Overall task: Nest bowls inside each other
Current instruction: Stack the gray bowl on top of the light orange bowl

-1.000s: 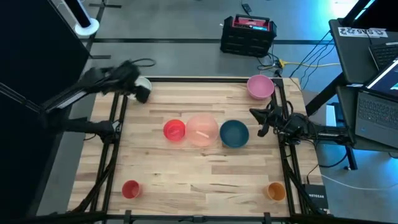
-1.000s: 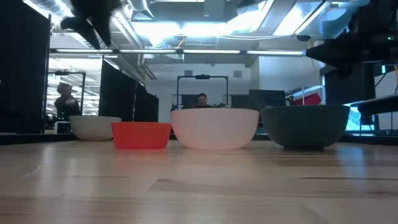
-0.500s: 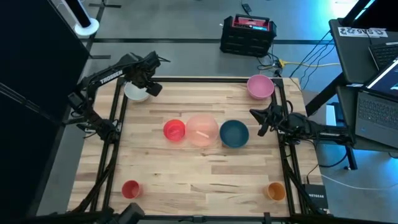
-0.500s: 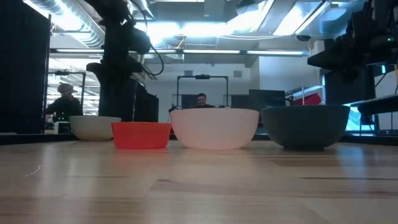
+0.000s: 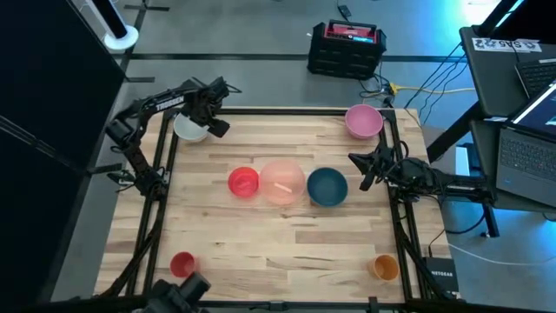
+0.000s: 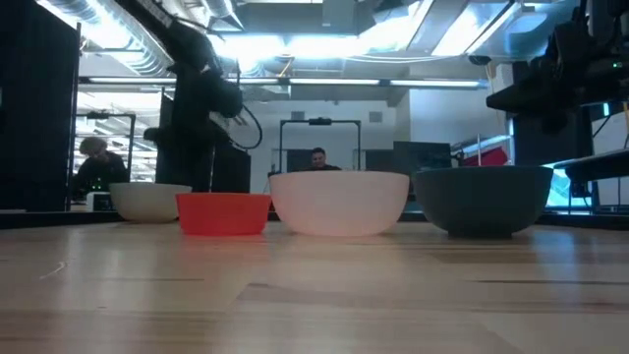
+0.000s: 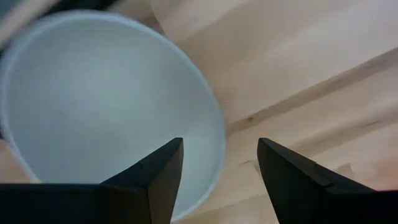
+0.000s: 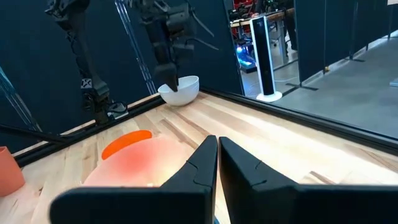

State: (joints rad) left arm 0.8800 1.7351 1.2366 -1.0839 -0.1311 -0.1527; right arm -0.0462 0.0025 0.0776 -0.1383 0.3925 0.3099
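A white bowl (image 5: pixel 186 130) rests on its base at the table's far left corner. My left gripper (image 5: pixel 217 127) hangs over it, open and pointing down. In the left wrist view one finger (image 7: pixel 155 180) stands over the bowl's inside (image 7: pixel 106 106) and the other finger (image 7: pixel 292 180) outside its rim; no touch shows. In a row at mid-table stand a red bowl (image 5: pixel 244 182), a translucent pale pink bowl (image 5: pixel 282 181) and a teal bowl (image 5: pixel 327 186). A pink bowl (image 5: pixel 363 121) sits far right. My right gripper (image 8: pixel 217 155) waits shut at the right edge.
A small red bowl (image 5: pixel 182 264) stands near the front left corner and a small orange one (image 5: pixel 385 267) near the front right. Black frame rails run along the table's left and right edges. Bare wood lies between the middle row and the front edge.
My left gripper has come down from high over the far left corner toward the white bowl and tipped until it points straight down. It has stayed open. The bowls have not moved.
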